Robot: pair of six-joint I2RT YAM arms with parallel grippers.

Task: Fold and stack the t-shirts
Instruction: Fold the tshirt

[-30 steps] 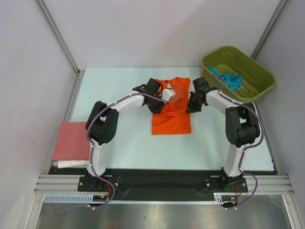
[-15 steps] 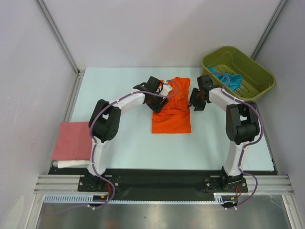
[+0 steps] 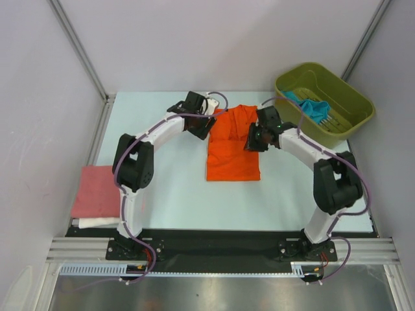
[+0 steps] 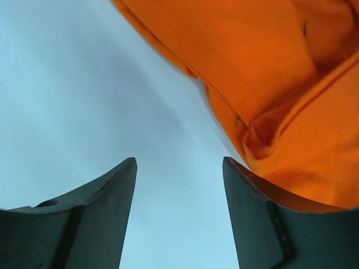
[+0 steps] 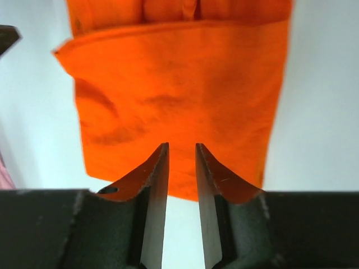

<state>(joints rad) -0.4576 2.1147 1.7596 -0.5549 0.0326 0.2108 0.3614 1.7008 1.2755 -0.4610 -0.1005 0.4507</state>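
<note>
The orange t-shirt (image 3: 233,148) lies folded in a rectangle at the middle of the table, with bunched folds at its far end. My left gripper (image 3: 205,124) stands open and empty just off its far left edge. In the left wrist view (image 4: 179,159) bare table shows between the fingers and the orange cloth (image 4: 269,73) lies to the right. My right gripper (image 3: 253,138) hovers over the shirt's right edge. Its jaws (image 5: 182,144) are a narrow gap apart with nothing between them, above the orange t-shirt (image 5: 174,95). A pink t-shirt (image 3: 97,190) lies folded on a white one (image 3: 97,223) at the near left.
An olive-green basket (image 3: 355,103) at the back right holds a crumpled teal-blue t-shirt (image 3: 312,107). Grey walls close in the left, back and right sides. A black rail with both arm bases runs along the near edge.
Both grippers let go of the orange t-shirt and opened. The left one pulled back to the far left, off the cloth. The right one moved left over the shirt and its jaws narrowed again.
</note>
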